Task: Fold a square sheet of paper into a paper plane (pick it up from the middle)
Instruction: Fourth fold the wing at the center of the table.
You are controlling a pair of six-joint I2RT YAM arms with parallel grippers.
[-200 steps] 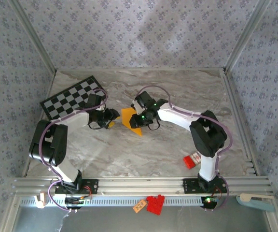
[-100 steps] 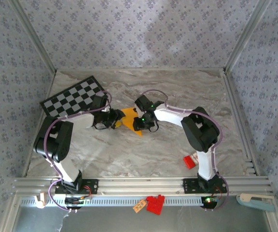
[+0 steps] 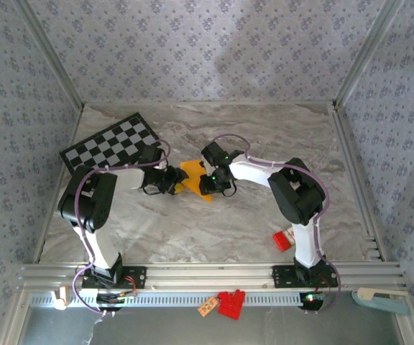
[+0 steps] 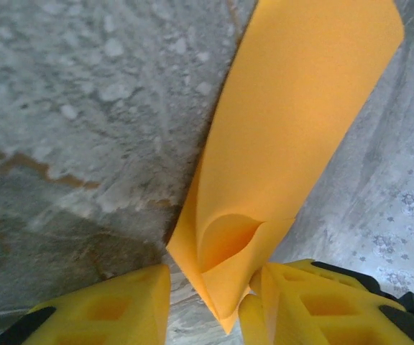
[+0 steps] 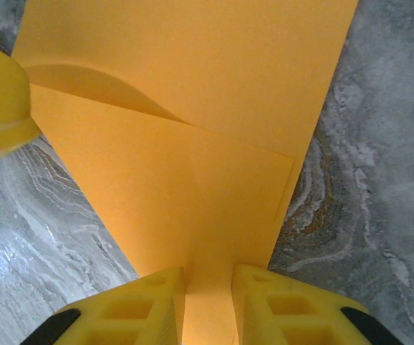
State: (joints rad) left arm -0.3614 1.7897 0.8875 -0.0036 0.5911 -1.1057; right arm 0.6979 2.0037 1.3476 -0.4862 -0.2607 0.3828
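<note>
Paper (image 5: 192, 129) sits under part-open right tool (image 5: 208, 280); left tool (image 4: 213, 277) straddles its corner part-open, edges cropped.

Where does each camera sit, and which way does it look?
Top: high behind the arm bases, looking down at the table; left arm, right arm and orange paper show.
Left wrist: on the left arm, looking past its yellow fingers at the paper.
Right wrist: on the right arm, looking past its part-open fingers on the paper.
Both wrist views share the paper.

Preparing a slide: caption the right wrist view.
Folded orange-yellow paper passes under the fingers of the right end effector, grey marble table beneath.
</note>
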